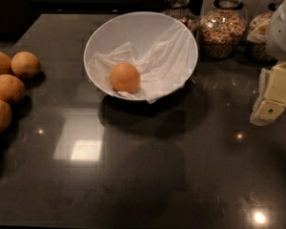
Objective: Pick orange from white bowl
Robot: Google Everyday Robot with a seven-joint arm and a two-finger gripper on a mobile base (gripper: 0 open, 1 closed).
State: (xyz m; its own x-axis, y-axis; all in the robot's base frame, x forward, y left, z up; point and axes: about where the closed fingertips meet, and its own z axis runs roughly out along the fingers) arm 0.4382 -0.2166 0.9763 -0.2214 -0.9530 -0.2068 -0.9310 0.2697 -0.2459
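The orange (124,77) rests on crumpled tissue (168,56) low in the white bowl (101,42), which stands near the far edge of the counter (133,175), about mid-width. The end effector (268,109) hangs at the counter's right edge, well apart; it is open. The round fruit lies from it toward the left edge and slightly farther back, past the bowl's rim

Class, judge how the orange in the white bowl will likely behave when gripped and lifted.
Round and smooth, the orange probably rolls if nudged. It rests on crumpled tissue in the white bowl; that tissue may drag along. The hand is at the right edge, apart from the bowl.
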